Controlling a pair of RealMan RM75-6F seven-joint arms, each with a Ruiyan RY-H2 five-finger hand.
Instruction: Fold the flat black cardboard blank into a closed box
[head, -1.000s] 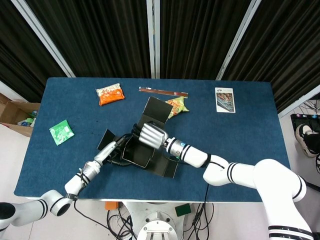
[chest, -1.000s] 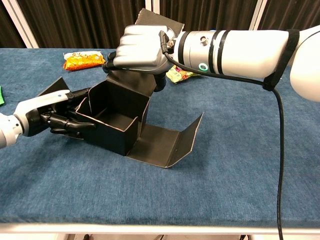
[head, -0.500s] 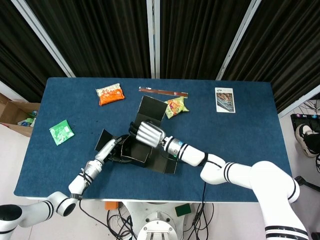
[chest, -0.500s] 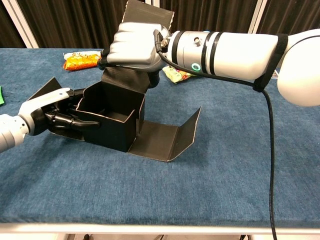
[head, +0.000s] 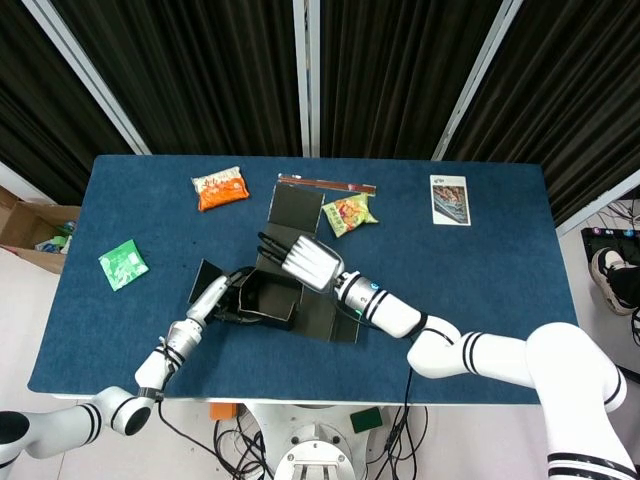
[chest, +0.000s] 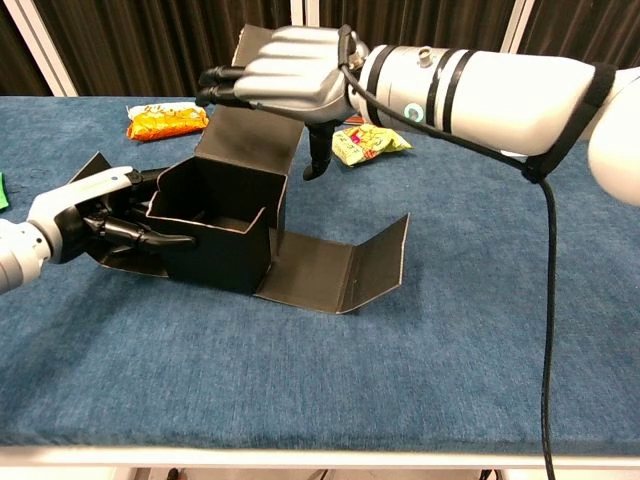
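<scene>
- The box (chest: 215, 235) stands half folded near the middle of the blue tabletop (chest: 450, 350), its top open and its inside bare.
- A tall back flap (chest: 250, 140) rises behind the box and leans away from the opening.
- On the box's right a flat panel (chest: 310, 275) lies on the tabletop, and its far end (chest: 380, 260) turns upward.
- A smaller flap (chest: 95, 170) juts out at the box's left, behind the left robot hand.
- The left robot hand (chest: 95, 220) is at the box's left wall, its dark fingers (chest: 150, 238) curled against the wall's outside; whether it grips the card or only presses on it I cannot tell.
- The right robot hand (chest: 285, 75) hovers above the back flap, palm down, fingers stretched out and apart, thumb hanging down; it holds nothing.
- In the head view the same right robot hand (head: 305, 262) lies over the rear of the box (head: 265, 300), and the left robot hand (head: 215, 300) is at the box's left side.
- An orange snack packet (head: 220, 188) lies toward the far left of the tabletop.
- A green sachet (head: 123, 264) lies near the left edge.
- A yellow-green snack bag (head: 350, 213) lies just behind the box, with a thin dark strip (head: 325, 183) beyond it.
- A small printed card (head: 449, 199) lies at the far right.
</scene>
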